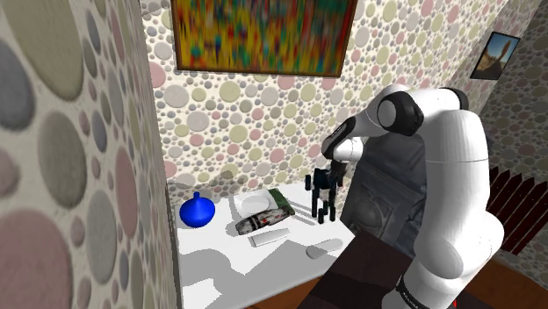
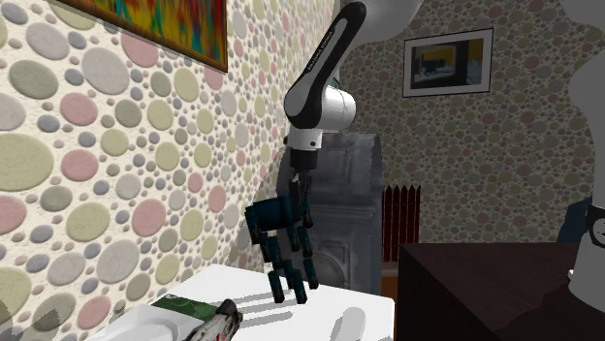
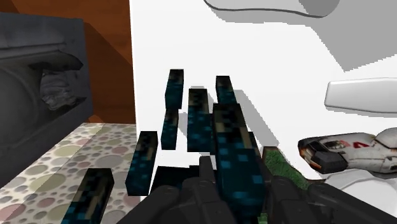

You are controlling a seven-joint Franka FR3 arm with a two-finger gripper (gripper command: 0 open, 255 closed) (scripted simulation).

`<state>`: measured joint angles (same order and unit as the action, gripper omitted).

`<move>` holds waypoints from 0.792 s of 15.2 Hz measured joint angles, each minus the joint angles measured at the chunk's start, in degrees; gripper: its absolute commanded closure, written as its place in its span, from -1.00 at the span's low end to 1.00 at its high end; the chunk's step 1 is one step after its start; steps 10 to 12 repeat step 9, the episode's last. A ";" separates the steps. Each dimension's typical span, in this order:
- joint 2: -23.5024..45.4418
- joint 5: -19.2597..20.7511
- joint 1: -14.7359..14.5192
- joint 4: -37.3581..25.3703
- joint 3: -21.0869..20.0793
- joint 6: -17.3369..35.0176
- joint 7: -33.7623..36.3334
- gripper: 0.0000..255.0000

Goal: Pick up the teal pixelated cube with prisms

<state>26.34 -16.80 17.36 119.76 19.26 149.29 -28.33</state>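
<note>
Over the white desk (image 1: 290,250), beside the pebble-patterned wall (image 2: 116,174), the black hand (image 2: 294,205) clasps one prism of the dark teal pixelated cube with prisms (image 2: 279,242), whose lower prisms hang just above the desktop.

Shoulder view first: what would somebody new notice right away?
Probably the walls, covered all over in pastel dots, with a bright blurry painting up top. Then the big white arm at the right, its tool clasping a dark teal blocky cube at the white table's far right, and a round blue vase near the left wall.
</note>
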 measured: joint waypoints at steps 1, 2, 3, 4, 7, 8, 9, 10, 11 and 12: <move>-0.53 0.34 -0.14 -0.06 0.27 -0.58 0.18 1.00; -1.04 0.74 -0.35 -0.28 0.56 -1.30 0.50 1.00; -1.86 1.19 -0.58 -0.06 0.91 -1.88 0.75 1.00; -2.33 1.53 -0.85 -0.15 1.13 -2.40 1.14 1.00; -4.07 2.69 -1.43 -0.25 1.89 -4.16 1.96 1.00; -4.74 3.12 -1.66 -0.25 2.15 -4.78 2.28 1.00; -5.03 3.32 -1.68 -0.40 2.30 -5.21 2.35 1.00; -5.03 3.32 -1.68 -0.40 2.30 -5.21 2.35 1.00; -5.03 3.32 -1.68 -0.40 2.30 -5.21 2.35 1.00; -5.03 3.32 -1.68 -0.40 2.30 -5.21 2.35 1.00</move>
